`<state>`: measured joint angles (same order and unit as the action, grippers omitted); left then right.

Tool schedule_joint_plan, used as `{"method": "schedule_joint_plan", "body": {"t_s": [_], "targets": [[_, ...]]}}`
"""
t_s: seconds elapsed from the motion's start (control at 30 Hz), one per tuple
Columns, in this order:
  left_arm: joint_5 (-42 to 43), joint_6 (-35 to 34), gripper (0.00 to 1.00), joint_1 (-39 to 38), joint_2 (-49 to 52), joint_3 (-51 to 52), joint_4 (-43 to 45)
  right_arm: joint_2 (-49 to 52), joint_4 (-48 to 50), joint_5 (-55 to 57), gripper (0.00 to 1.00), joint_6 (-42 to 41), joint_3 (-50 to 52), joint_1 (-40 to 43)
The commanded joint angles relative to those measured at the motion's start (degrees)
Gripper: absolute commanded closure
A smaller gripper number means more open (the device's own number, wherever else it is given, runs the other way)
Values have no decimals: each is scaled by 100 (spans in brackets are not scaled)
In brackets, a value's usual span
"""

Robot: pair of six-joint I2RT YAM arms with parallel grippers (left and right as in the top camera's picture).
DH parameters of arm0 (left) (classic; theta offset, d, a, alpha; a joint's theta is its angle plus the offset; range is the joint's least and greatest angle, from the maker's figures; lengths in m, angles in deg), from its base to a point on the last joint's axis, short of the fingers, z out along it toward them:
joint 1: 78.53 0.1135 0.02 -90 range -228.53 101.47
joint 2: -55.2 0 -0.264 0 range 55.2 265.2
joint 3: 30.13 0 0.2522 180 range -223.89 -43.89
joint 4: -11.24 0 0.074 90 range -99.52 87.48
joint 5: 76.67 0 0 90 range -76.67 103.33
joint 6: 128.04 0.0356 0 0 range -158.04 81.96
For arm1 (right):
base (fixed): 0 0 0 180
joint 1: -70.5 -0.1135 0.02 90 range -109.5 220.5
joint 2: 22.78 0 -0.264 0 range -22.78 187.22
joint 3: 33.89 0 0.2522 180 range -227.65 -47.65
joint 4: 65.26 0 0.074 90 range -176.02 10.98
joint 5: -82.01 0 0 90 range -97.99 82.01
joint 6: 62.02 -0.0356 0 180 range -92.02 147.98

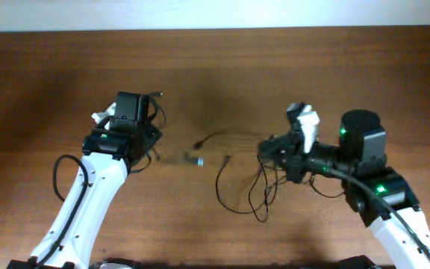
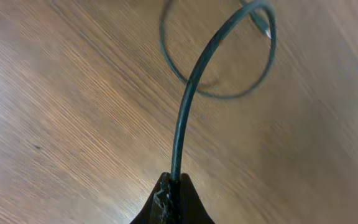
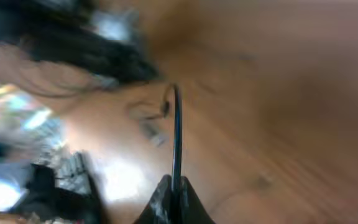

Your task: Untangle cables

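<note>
Left arm [image 1: 88,190]: white link; enters from the near left edge and runs far and slightly right to its black wrist.
Right arm [image 1: 394,205]: enters from the near right corner; its black wrist turns left toward the table centre.
Cables [image 1: 239,196]: thin black cords; loose open loops lie on the table between the two arms, nearer to the right one. From the loops, strands run far and right toward the right gripper.
Plug [image 1: 193,159]: small, pale-tipped, blurred; lies left of the loops, between them and the left arm's wrist.
Left gripper [image 2: 176,186]: clenched on one cord. In the left wrist view the fingers meet with no gap, and the cord rises from between them, then curls into a round loop over the wood. A plug tip shows at the top of that loop.
Right gripper [image 3: 174,186]: clenched on one cord. In the right wrist view the fingers are pressed together and a straight strand runs away from them. The view is blurred; what lies at its far end cannot be told.
Table [image 1: 290,67]: brown wood grain; bare across the far half.
Pale strip [image 1: 200,13]: runs along the far edge of the table.
</note>
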<state>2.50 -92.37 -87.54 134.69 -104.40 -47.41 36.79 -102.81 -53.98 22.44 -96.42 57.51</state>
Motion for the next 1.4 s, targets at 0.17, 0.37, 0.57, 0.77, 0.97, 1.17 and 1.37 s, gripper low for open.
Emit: {"method": "schedule_joint_plan", "body": {"t_s": [0.17,0.37,0.57,0.77,0.97,1.17,1.37], "targets": [[-1261,-605,91,625,-68,81,922,1864,-1156,2789,96,-850,-2,173],[-2111,-608,88,636,1027,81,2481,3180,-1040,2605,96,-850,-2,173],[-1045,-240,99,660,3056,81,3818,3244,-946,2605,95,-850,-2,170],[131,2144,1,804,2162,-2,4070,3244,-940,2608,94,-848,0,170],[866,2221,73,267,1445,4,3611,3244,-743,2608,90,-848,2,170],[955,2872,100,-243,3156,4,3866,3244,-734,2610,90,-848,2,173],[426,3080,100,227,3858,4,5285,3244,-730,2608,90,-848,2,170]]}}
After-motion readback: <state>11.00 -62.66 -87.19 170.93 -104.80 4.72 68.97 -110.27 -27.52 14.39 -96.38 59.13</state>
